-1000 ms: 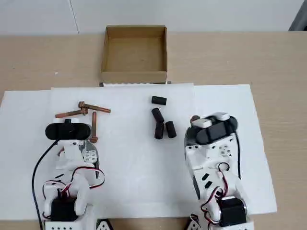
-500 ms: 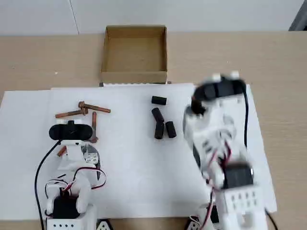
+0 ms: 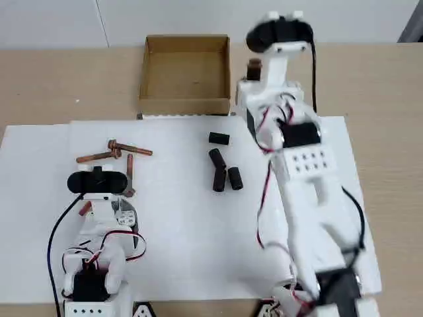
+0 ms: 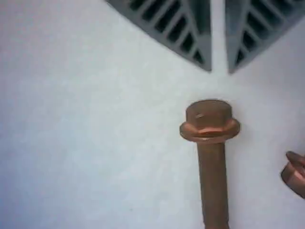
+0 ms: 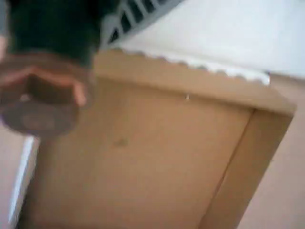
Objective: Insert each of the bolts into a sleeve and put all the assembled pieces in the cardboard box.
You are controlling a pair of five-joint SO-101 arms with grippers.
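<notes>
The wooden table [image 3: 383,86] stretched out beneath both claws, with a wide white paper sheet [image 3: 185,224] covering most of it. The cardboard box [image 3: 185,104] sat open just beside the right claw [image 3: 254,71], on the side facing the left arm and a little below it. That claw was clamped on an assembled piece [image 5: 42,90], a copper bolt head poking out of a black sleeve, held in the air near the box's wall. From the high view I could not tell whether it hung over the box or just outside it. Four loose sleeves [image 3: 219,179] lay on the paper behind the right claw, back toward its arm's base. The left claw [image 4: 219,67] hung low over the paper, its jaws drawn almost together and holding nothing. A bolt [image 4: 212,157] lay flat just in front of it, head toward the fingertips and not touching them. More bolts [image 3: 132,148] lay scattered beyond the left claw.
</notes>
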